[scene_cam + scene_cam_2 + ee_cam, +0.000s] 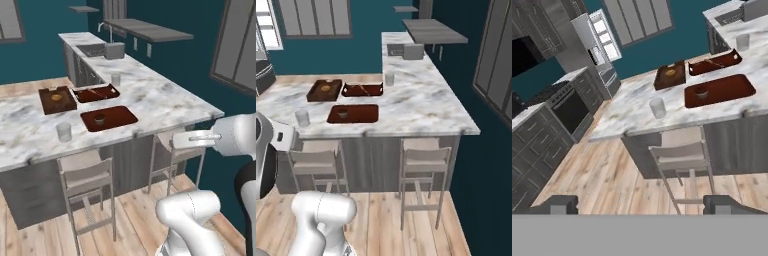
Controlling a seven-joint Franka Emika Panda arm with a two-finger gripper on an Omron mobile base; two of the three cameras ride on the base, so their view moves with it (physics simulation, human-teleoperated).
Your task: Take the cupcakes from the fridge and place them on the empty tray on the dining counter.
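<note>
Tool (641, 205) open, empty; chair (682, 157) btwn it & tray (719, 91) w/ cupcake (701, 92).

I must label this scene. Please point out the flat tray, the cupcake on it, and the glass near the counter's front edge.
flat tray (120, 116): left base view, bare floor of the tray.
cupcake (99, 119): left base view, its top.
glass (63, 131): left base view, its side wall.

Veined marble dining counter (165, 97), matt tray (122, 116)
</note>
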